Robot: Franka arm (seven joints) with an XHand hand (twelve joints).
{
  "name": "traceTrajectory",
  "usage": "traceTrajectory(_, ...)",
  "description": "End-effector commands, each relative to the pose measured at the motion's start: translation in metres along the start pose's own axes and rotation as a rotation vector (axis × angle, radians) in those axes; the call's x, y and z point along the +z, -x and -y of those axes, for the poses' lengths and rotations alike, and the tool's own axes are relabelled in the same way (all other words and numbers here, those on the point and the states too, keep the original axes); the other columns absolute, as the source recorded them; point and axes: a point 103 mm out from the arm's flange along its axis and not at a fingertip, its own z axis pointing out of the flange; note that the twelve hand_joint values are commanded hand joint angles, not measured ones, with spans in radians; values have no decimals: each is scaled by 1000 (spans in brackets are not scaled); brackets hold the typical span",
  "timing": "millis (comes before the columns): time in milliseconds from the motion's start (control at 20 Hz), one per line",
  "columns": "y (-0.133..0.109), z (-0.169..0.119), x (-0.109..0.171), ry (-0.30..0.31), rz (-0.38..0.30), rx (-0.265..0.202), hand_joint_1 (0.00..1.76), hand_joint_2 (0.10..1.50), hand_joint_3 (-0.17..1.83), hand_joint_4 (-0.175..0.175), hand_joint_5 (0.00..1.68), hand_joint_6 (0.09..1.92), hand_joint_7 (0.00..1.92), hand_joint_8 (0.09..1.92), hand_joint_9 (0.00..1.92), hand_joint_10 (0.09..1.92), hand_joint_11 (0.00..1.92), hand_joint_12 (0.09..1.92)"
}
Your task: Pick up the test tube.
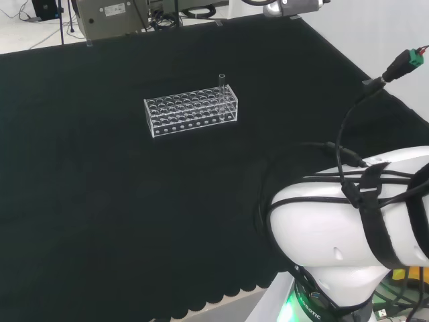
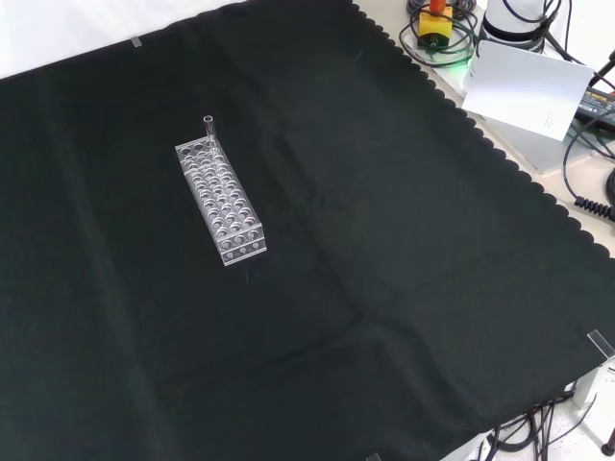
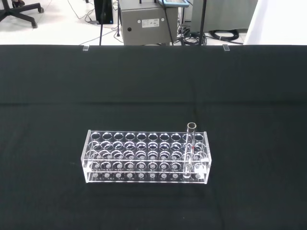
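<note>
Where black cloth (image 2: pixel 384 240) spreads, clear rack (image 3: pixel 144 158), one upright test tube (image 3: pixel 190 143) near its end, hand's state untellable.

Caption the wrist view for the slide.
One clear glass test tube stands upright near one end of a clear plastic rack on black cloth.

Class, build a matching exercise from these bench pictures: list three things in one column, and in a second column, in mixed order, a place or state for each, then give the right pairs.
Things
1. test tube
2. clear rack
3. black cloth

Places or states
A. covers most of the bench
B. stands upright in a hole next to the end one
C. rests on the cloth, nearly all holes empty

Pairs: 1-B, 2-C, 3-A
</note>
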Motion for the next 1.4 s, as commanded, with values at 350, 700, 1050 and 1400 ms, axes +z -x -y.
traceTrajectory(350,3,-28,6,-33,-7,-34,501,772,455,-40,150,87,53,732,46,878,39,1572)
traceTrajectory(700,5,-83,24,-79,-48,-62,528,765,441,-39,169,87,67,741,79,887,64,1569)
traceTrajectory(1050,15,-137,48,-155,25,-62,565,761,439,-45,223,87,125,760,148,887,125,1551)
traceTrajectory(1400,35,-171,84,-245,25,-19,595,756,443,-47,239,87,149,764,185,880,153,1538)
